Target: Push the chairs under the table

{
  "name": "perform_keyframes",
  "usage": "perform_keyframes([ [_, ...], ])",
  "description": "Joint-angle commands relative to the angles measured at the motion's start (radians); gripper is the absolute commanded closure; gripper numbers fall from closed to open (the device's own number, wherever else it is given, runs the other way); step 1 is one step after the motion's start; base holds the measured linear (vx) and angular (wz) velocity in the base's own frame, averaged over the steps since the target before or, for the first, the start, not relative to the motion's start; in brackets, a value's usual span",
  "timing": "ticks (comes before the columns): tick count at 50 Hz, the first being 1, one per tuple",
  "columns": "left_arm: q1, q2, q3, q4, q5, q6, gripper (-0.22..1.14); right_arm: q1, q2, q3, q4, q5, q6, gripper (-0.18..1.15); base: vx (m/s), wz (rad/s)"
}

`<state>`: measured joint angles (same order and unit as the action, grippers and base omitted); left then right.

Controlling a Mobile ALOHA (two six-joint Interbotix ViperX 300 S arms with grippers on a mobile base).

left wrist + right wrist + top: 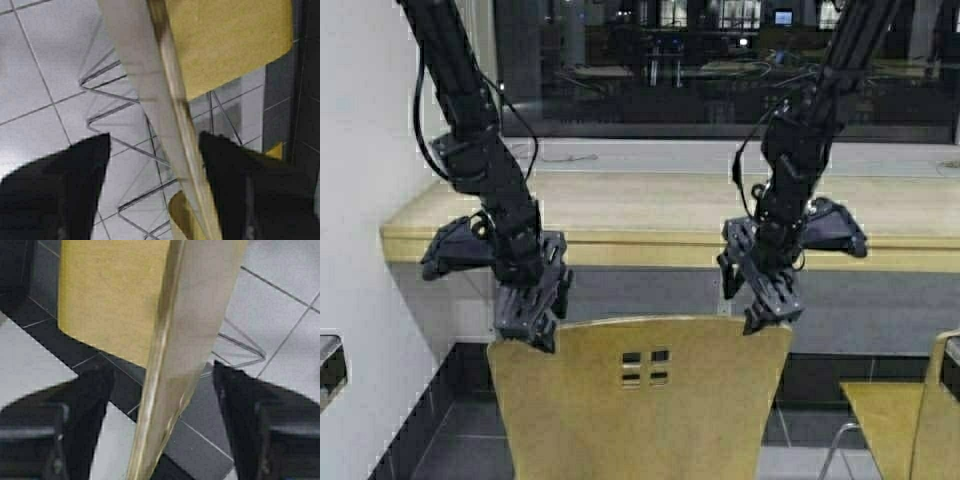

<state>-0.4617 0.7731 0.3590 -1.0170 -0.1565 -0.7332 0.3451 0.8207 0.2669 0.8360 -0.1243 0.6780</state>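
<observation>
Two chairs [640, 400] [905, 420], one table [650, 215], two grippers [532, 325] [767, 305] astride one backrest

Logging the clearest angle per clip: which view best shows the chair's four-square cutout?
The high view: the tan moulded plywood chair faces the camera, with the cutout plainly visible between both hands. Both wrist views show only the backrest's top edge edge-on; no cutout appears.
</observation>
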Motion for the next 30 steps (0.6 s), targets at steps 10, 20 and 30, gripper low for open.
perform_keyframes([
  [10, 0.035, 0.075, -0.087, -0.002, -0.009, 0.000, 0.02, 0.000, 0.089, -0.129, 0.005, 0.003, -0.002, 0.04, 0.00, 0.00],
  [20, 0.041, 0.146, -0.158, -0.002, -0.011, -0.002, 0.02, 0.008, 0.104, -0.126, 0.002, -0.063, -0.006, 0.04, 0.01, 0.01],
  [30, 0.041, 0.152, -0.172, 0.000, -0.009, 0.002, 0.11, 0.009, 0.107, -0.117, 0.003, -0.061, -0.003, 0.10, 0.01, 0.02],
])
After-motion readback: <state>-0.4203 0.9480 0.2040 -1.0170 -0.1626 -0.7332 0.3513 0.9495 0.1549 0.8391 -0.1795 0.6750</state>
